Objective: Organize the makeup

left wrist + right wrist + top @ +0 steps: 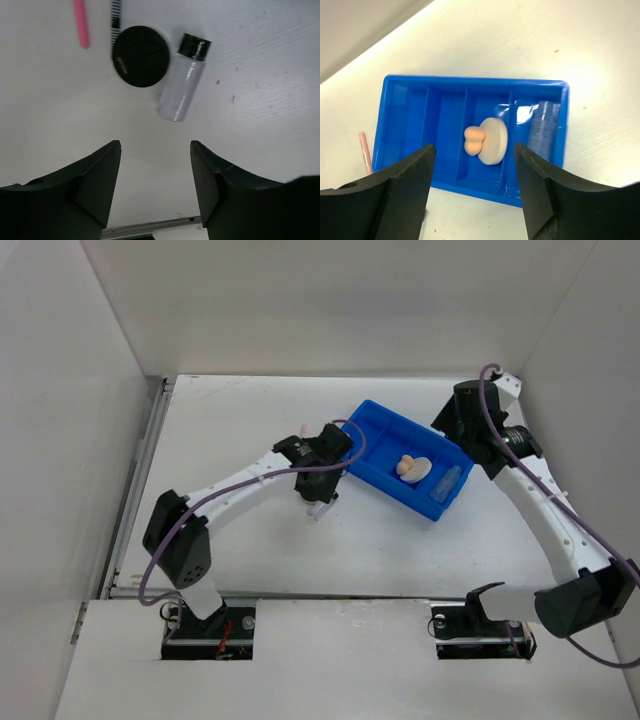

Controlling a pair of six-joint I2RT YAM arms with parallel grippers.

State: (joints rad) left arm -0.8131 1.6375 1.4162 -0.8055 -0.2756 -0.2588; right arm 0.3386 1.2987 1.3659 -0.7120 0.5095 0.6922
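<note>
Cylinder (pixel 181 80) lying flat, cap (pixel 194 47) pointing away from left gripper (pixel 156 145), just beside compact (pixel 140 56); bare table (pixel 260 100) lying along its other side. Both jaw pairs standing apart, empty; right gripper (pixel 474 147) hovering over tray (pixel 470 82).

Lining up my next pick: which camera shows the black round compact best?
Left wrist: the black round compact lies whole and unobstructed on the table. Top external does not show it; the left arm covers that area. Right wrist shows the blue tray, no compact.

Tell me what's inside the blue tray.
The blue tray holds a beige sponge against a pale round pad in one compartment and a clear bottle in the end one. Other compartments look bare; the right claw's fingers cover the near corners.
</note>
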